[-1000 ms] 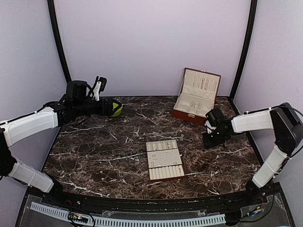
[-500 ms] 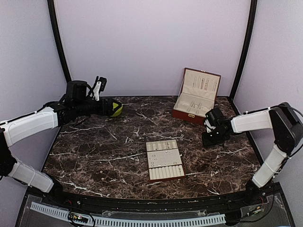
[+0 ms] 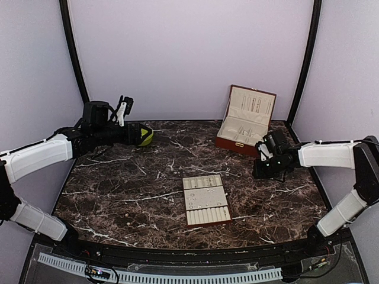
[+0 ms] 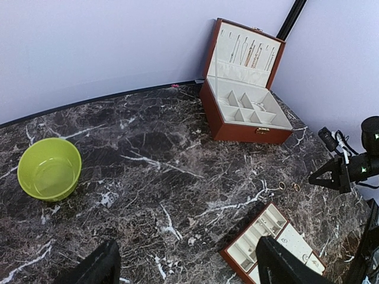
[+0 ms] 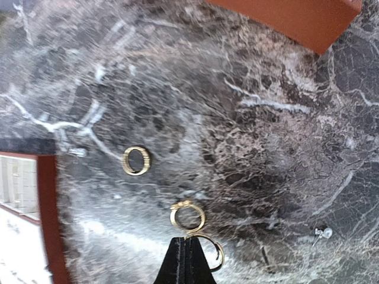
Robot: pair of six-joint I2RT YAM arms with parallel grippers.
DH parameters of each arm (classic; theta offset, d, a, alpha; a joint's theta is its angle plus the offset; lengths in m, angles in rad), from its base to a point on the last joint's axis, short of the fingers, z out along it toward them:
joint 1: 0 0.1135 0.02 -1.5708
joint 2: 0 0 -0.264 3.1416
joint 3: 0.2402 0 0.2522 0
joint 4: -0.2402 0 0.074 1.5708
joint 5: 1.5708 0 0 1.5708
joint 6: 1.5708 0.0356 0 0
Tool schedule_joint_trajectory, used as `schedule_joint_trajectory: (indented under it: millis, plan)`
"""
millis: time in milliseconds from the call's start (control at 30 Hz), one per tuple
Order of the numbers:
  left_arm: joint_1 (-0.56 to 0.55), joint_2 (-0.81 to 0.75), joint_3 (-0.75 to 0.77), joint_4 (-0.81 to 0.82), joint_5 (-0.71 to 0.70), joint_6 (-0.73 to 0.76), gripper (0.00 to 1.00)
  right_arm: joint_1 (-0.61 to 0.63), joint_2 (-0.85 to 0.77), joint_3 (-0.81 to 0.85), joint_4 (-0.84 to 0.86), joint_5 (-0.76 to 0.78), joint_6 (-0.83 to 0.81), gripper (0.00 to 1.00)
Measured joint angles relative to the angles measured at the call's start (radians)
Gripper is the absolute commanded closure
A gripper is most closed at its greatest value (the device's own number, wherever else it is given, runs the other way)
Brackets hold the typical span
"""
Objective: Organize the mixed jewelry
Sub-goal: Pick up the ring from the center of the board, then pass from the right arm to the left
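Although pressed together at bottom centre, cannot confirm right gripper pinching the gold ring at its tip; presumably placed there to lift it toward the tray, left edge. Noted left gripper spread near green bowl, presumably out of the way.

Top camera looks down on the whole table; left wrist sees it from afar, right wrist close; all share the red box.
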Motion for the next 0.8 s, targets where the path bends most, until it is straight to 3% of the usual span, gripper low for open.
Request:
schedule_joint_trajectory:
  millis: [300,567,800]
  plan:
    - [0.000,0.000,-0.006,0.008,0.014,0.000,0.19,0.000,-0.097,-0.047,0.015,-0.113,0.074,1.00]
    - [-0.014,0.000,-0.082,0.147,0.215,0.020,0.20,0.000,-0.148,-0.079,0.079,-0.353,0.108,1.00]
    - [-0.196,0.005,-0.155,0.295,0.343,0.196,0.22,0.016,-0.178,-0.074,0.152,-0.602,0.138,1.00]
